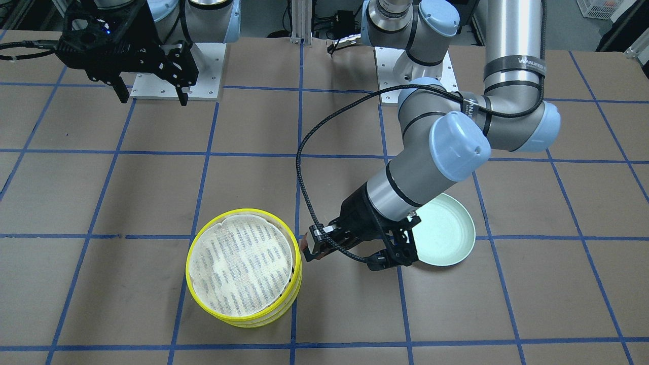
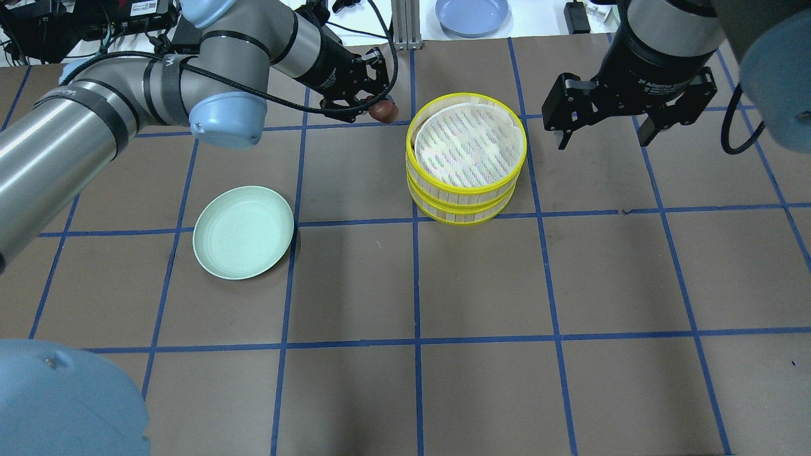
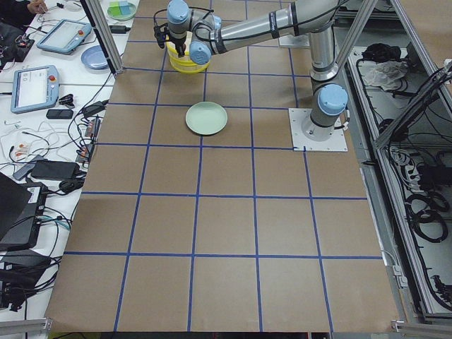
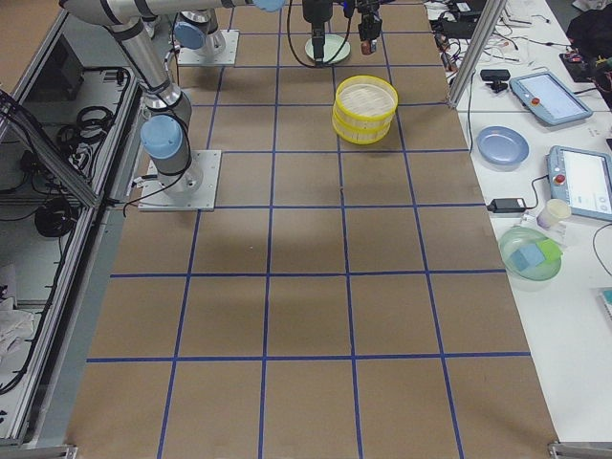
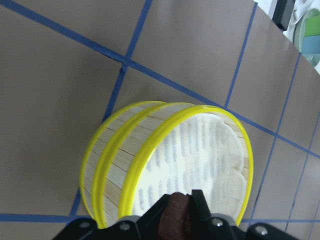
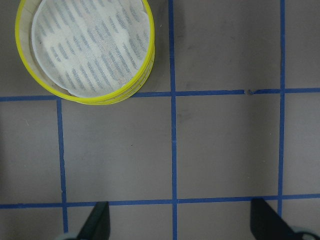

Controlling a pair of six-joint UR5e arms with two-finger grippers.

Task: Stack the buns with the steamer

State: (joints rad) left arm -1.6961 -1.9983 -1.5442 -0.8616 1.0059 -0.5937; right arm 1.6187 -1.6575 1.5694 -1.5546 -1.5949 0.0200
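The steamer (image 2: 467, 186) is two yellow-rimmed tiers stacked on the table; the top tier's white liner is bare. It also shows in the front view (image 1: 189, 266) and both wrist views (image 5: 115, 165) (image 6: 95, 95). My left gripper (image 2: 379, 107) is shut on the dark reddish-brown bun (image 2: 384, 113) and holds it in the air just beside the stack's rim. In the left wrist view the bun (image 5: 175, 220) sits between the fingers, over the near rim. My right gripper (image 2: 602, 130) hangs open and empty, right of the stack. The cream-white bun is not in view.
A pale green plate (image 2: 244, 231) lies empty on the left half of the table, under my left forearm in the front view (image 1: 448, 238). A blue plate (image 2: 472, 14) sits on the white bench beyond the table's far edge.
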